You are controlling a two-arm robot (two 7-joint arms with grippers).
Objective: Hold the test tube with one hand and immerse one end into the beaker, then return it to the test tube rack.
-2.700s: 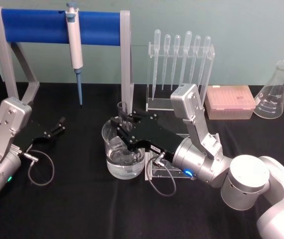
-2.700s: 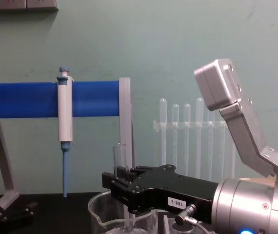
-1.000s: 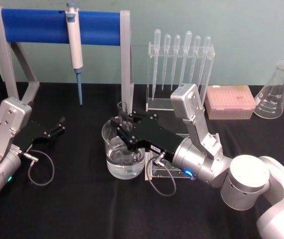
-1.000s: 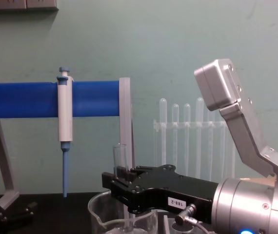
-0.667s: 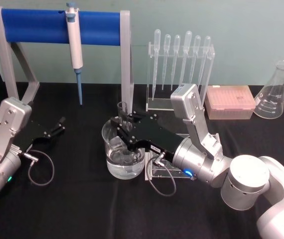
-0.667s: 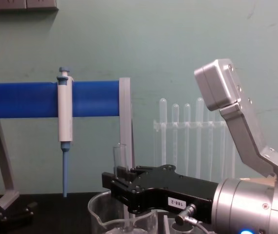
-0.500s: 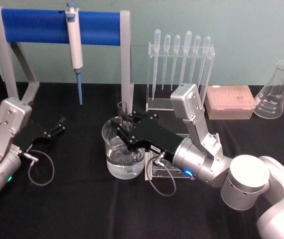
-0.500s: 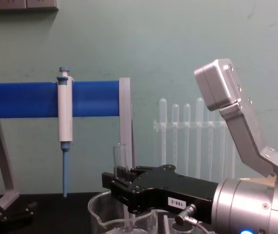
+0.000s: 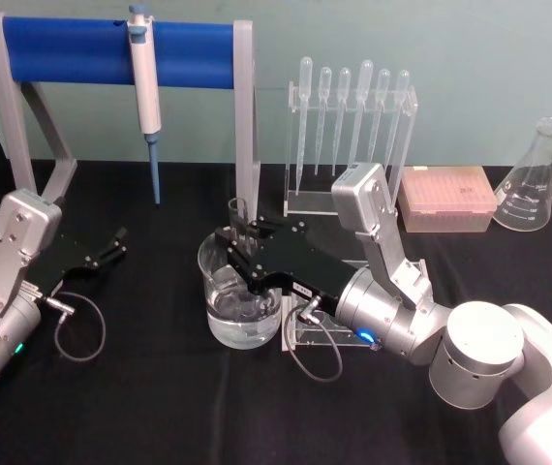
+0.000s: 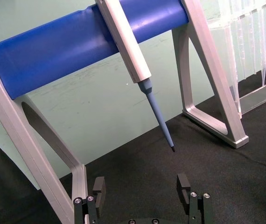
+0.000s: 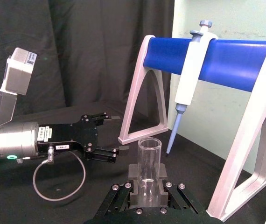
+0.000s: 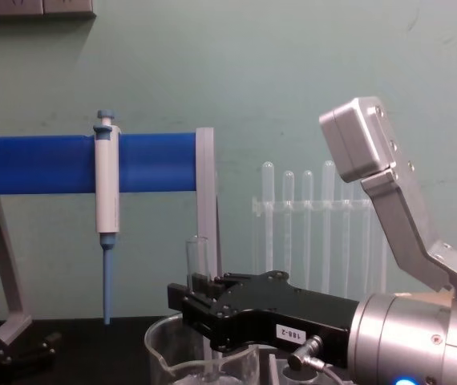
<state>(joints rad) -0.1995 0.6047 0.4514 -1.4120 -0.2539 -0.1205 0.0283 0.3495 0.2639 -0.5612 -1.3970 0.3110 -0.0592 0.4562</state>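
Note:
The test tube (image 9: 240, 215) (image 12: 197, 258) (image 11: 148, 164) stands upright, a clear glass tube with its open rim up. My right gripper (image 9: 245, 248) (image 12: 190, 298) (image 11: 147, 187) is shut on its middle. Its lower end reaches down inside the beaker (image 9: 220, 315) (image 12: 160, 345), a wide clear glass vessel holding water in the middle of the black table. The tube's tip is hidden behind the black jaws. My left gripper (image 9: 119, 243) (image 10: 141, 186) (image 11: 110, 135) rests open and empty on the table at the left, well apart from the beaker.
A stand with a blue bar (image 9: 111, 48) holds a hanging pipettor (image 9: 144, 82) behind the beaker. A clear rack of plastic pipettes (image 9: 352, 116), a pink tip box (image 9: 447, 199) and a conical flask (image 9: 532, 179) stand at the back right. A small clear holder (image 9: 300, 334) sits beside the beaker.

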